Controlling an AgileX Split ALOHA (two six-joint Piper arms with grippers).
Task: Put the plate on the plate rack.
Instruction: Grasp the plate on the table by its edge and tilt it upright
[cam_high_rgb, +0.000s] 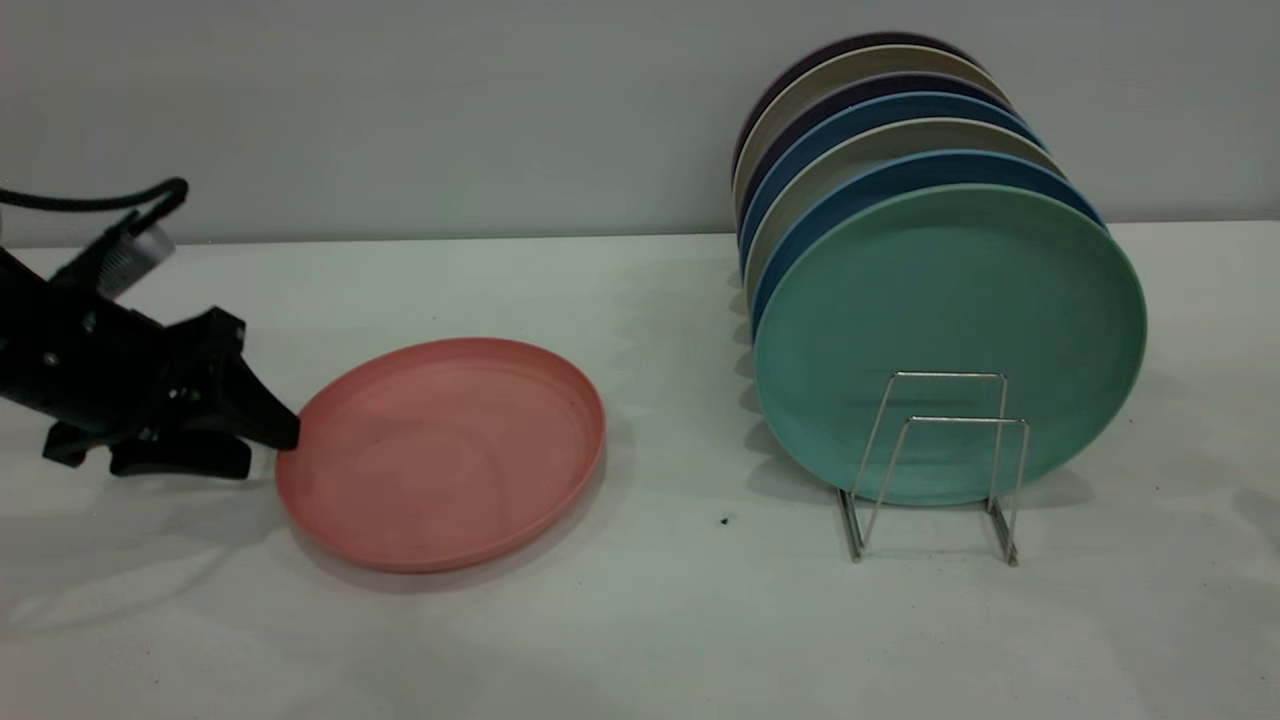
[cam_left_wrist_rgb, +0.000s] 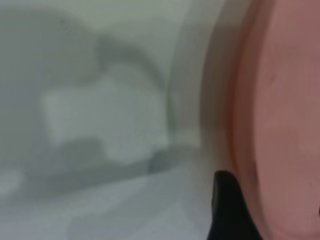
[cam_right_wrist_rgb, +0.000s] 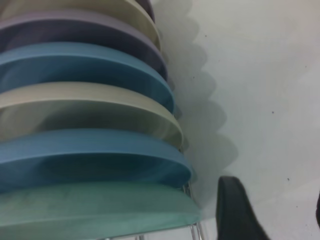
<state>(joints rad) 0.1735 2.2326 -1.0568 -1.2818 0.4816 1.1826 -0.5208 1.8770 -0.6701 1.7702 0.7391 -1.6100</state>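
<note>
White table (cam_high_rgb: 640, 620): plate (cam_high_rgb: 445, 452) lies touching left end effector (cam_high_rgb: 270, 432).

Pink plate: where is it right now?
Exterior view: the pink plate lies on the table, left of the plate rack, with the left gripper at its left rim.

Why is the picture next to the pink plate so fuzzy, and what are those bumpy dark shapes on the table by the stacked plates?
The left wrist view is too close, so the plate rim blurs. In the right wrist view, the bumps are the racked plates' scalloped shadow on the table.
</note>
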